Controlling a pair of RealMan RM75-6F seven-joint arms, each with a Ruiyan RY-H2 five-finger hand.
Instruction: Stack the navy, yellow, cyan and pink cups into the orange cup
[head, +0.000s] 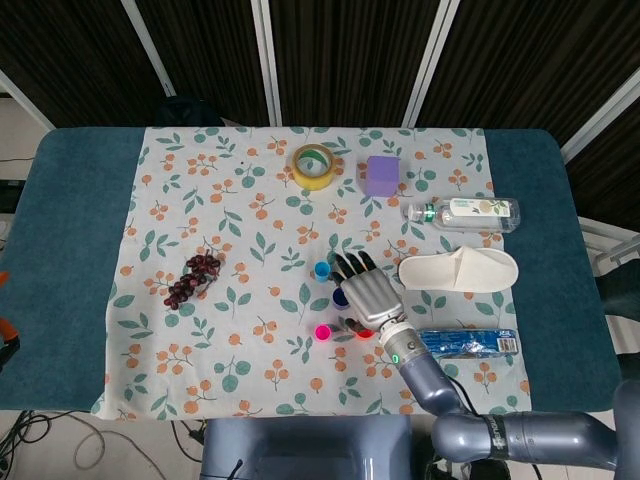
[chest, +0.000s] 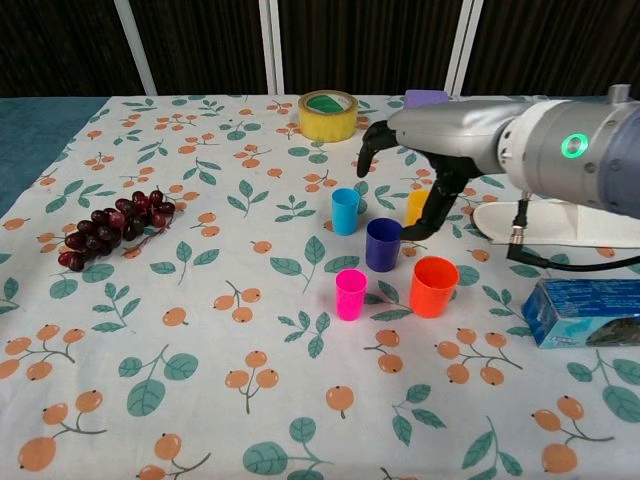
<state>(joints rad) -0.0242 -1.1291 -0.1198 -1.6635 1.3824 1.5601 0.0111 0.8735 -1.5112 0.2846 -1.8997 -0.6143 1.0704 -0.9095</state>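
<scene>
- Bunch of dark red grapes (chest: 112, 226): lies at the left of the floral tablecloth (chest: 200, 380), well apart from the cups.
- Roll of yellow tape (chest: 328, 115): lies flat near the far edge of the cloth.
- Pink cup (chest: 351, 294): stands upright, mouth up, at the near left of the cup cluster.
- Cyan cup (chest: 345, 211): upright, at the far left of the cluster, beyond the pink cup.
- Navy cup (chest: 383, 244): upright in the middle of the cluster, between the cyan cup and the yellow cup; empty.
- Right hand (chest: 420, 150): hovers palm down over the cluster, above the navy and yellow cups; its fingers (chest: 372, 138) are spread and curve downward, with nothing in them. In the head view the hand (head: 363, 287) covers the yellow cup and part of the navy cup (head: 340, 296).
- Yellow cup (chest: 416, 207): upright, partly hidden behind the thumb in the chest view.
- Orange cup (chest: 433, 286): upright at the near right of the cluster, just beside the navy cup; empty, no cup nested in it.
- Purple block (head: 381, 175): sits at the far side, right of the tape.
- Clear plastic bottle (head: 462, 212): lies on its side, right of the block.
- White slipper (head: 458, 270): lies right of the cups, nearer than the bottle.
- Blue packet (chest: 585, 312): lies at the near right.
- Left hand: outside the chest view, partly visible at the far left edge of the head view.
</scene>
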